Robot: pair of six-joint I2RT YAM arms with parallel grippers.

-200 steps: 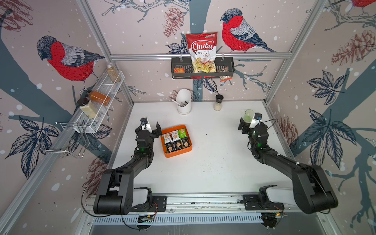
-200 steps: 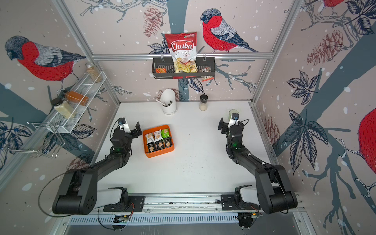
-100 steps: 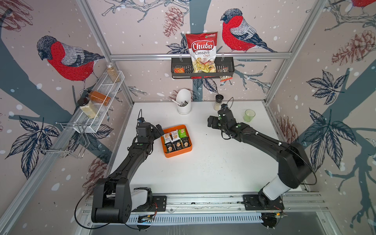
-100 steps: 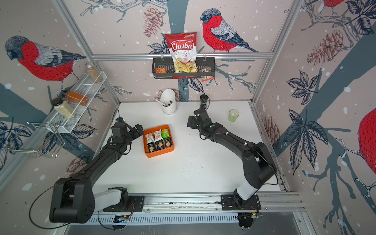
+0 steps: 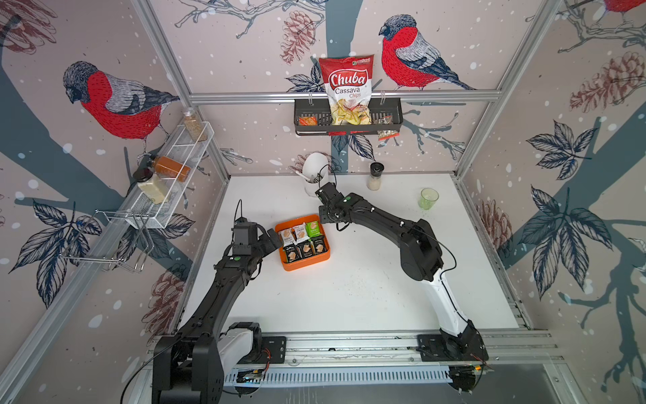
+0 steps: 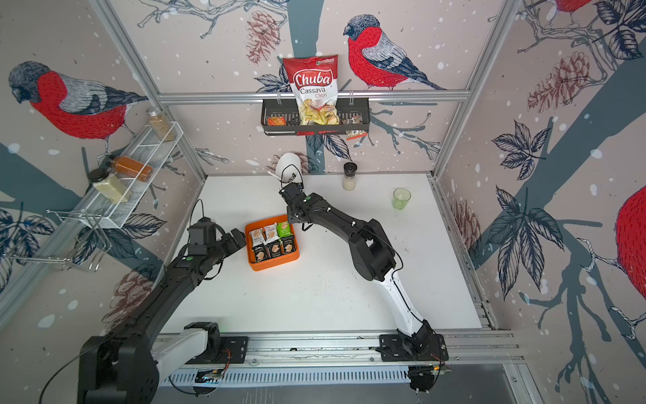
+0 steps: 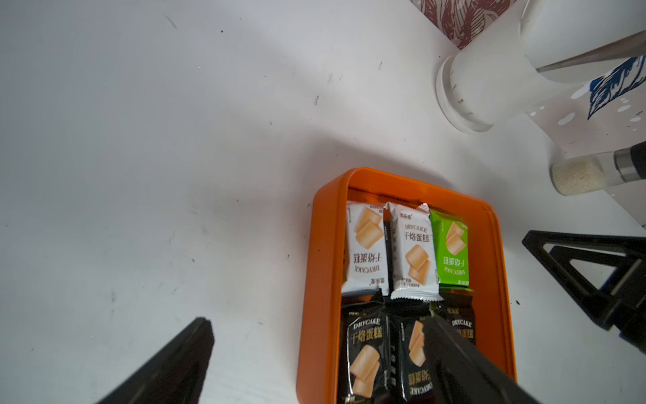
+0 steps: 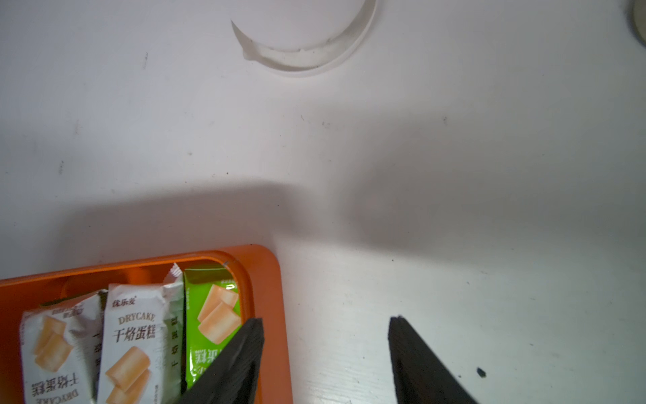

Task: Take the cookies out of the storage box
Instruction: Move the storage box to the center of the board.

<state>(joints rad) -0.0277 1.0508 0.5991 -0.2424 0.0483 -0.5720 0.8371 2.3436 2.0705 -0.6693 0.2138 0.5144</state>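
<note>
Cookies [image 5: 302,241] lie inside the storage box [image 5: 304,266], an orange tray resting flat on the white table [image 5: 367,290], left of centre in both top views. The visible top layer has two rows:

- Far row: two white packets [image 7: 367,245] and one green packet [image 7: 451,252].
- Near row: three black packets [image 7: 365,349].

All the packets that can be seen are within the box walls (edges of further packets show beneath the top layer).

The left end effector [image 5: 272,239] is positioned at the left wall of the box and is released, with its fingers spread wide. In the left wrist view, one finger [image 7: 461,363] overlaps the black packets and the other sits over bare table outside the wall. Contact with a packet cannot be determined.

The right end effector [image 8: 325,321] is positioned at the far right corner of the box, beside the green packet. Its fingers stand apart and grasp nothing. One finger [image 8: 237,360] overlaps the green packet and the box rim, and the other sits over bare table.

At the back of the table, well apart from the box, stand a white utensil holder [image 5: 314,171], a black-capped shaker [image 5: 375,176] and a green cup [image 5: 429,198].
</note>
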